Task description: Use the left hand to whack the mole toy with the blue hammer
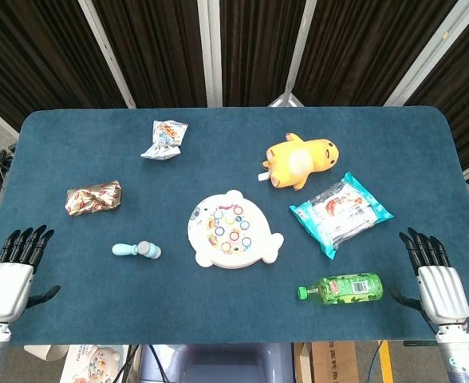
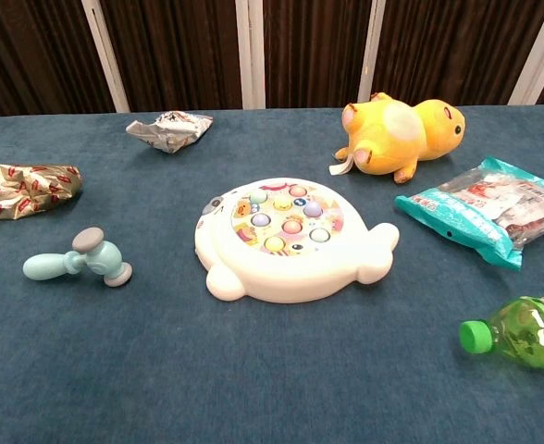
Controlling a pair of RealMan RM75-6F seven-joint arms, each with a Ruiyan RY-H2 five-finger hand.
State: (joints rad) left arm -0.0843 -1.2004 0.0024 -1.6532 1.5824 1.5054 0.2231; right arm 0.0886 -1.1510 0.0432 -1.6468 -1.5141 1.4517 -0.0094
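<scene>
Blue hammer point(image 1: 136, 250) lying flat, left of the mole toy point(image 1: 233, 230), near side of the table. Looks light, hard plastic, a bit slick; best grabbed mid-handle. Left hand point(image 1: 11, 275) and right hand point(image 1: 438, 279) empty, fingers apart. Hands only visible from the head view; chest view shows hammer head detail.

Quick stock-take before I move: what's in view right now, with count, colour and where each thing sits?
blue hammer: 1, pale blue with grey heads, lying left of the mole toy
mole toy: 1, white with coloured buttons, table centre
plush toy: 1, yellow, far right of centre
snack pack: 1, teal and clear, right
bottle: 1, green, lying near right
foil wrapper: 1, gold and red, left
crumpled packet: 1, white, far left
table: 1, dark blue
left hand: 1, black and white, near left edge, holds nothing
right hand: 1, black and white, near right edge, holds nothing
</scene>
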